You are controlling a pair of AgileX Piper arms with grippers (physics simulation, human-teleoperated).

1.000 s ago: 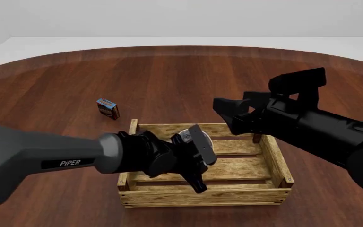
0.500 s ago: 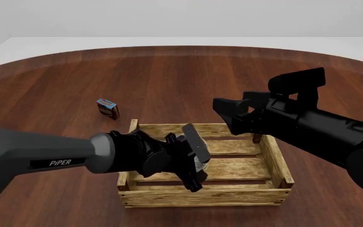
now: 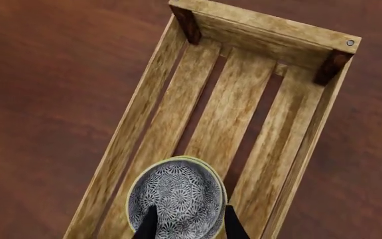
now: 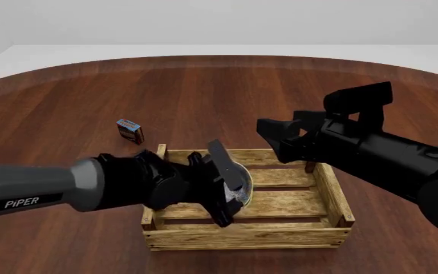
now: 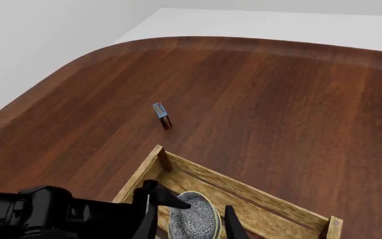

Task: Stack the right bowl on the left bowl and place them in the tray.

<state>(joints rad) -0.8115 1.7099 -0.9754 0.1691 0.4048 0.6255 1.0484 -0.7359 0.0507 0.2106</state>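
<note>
Two stacked bowls (image 3: 177, 199), grey-patterned inside with a yellowish double rim, rest on the slats just left of the middle of the wooden tray (image 3: 138, 129). In the front view the bowls (image 4: 239, 184) show partly behind my left gripper (image 4: 227, 185), which is open, its fingers apart on either side of the stack's near edge. The left wrist view has that gripper (image 3: 191, 226) at the bowls' edge. My right gripper (image 4: 276, 140) hovers open and empty above the tray's (image 4: 333, 194) back rail. From the right wrist the bowls (image 5: 191, 219) lie below, between its fingertips (image 5: 234, 224).
A small red-blue box (image 4: 130, 130) stands on the dark wooden table behind and left of the tray, also seen as the box (image 5: 162, 114) in the right wrist view. The left arm (image 5: 65, 214) crosses the tray's left end.
My left arm has drawn back to the left, its gripper sliding off the bowls, which stay in the tray. The right arm has not moved.
</note>
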